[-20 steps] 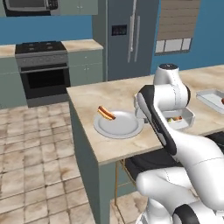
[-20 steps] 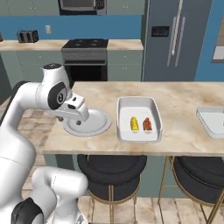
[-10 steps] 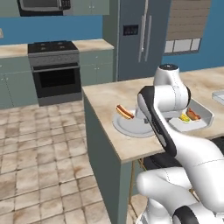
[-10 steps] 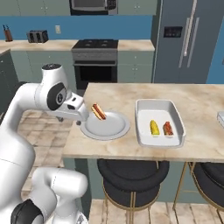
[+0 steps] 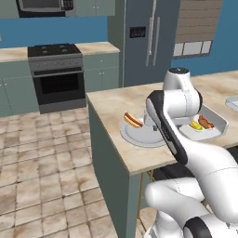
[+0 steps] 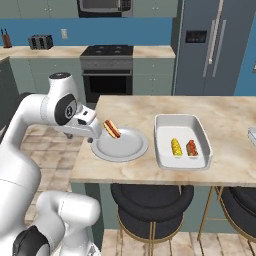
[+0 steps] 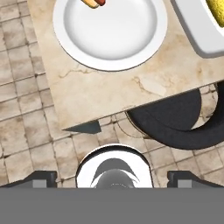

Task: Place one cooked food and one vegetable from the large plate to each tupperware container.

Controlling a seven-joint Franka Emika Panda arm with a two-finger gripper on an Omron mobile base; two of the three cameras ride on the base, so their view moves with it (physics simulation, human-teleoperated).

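Large plate (image 6: 127, 150) sits on table (image 6: 230, 170) near its left end in rt base view, close to front edge; round, light grey, mostly bare. One hot dog (image 6: 111, 129) lies at plate's far-left rim, bun w/ red sausage; also seen in left base view (image 5: 133, 120) on plate (image 5: 139, 137), and cut off at top of hand view (image 7: 93, 3) on plate (image 7: 109, 30). Larger white tupperware container (image 6: 181, 142) just right of plate, apart from it, long side running away from robot; inside, toward its near end, yellow corn cob (image 6: 176, 147) and a second reddish-brown sausage item (image 6: 191, 148) side by side, close but can't tell if touching. Same tray in left base view (image 5: 205, 125) w/ both items, partly behind arm. Corner of second white container (image 6: 252, 134) at far rt edge of table, well apart from first. Claw (image 6: 95, 131) hangs over floor on robot's side, short of table, away from plate and hot dog; jaws spread wide, released, nothing between them; tips at bottom corners of hand view (image 7: 112, 177), far apart. Hand view looks down on table's corner, tiled floor (image 7: 26, 144) and dark bar stool (image 7: 175, 120) below. Stove (image 6: 107, 65), fridge (image 6: 210, 45), toaster (image 6: 41, 41) along back wall.
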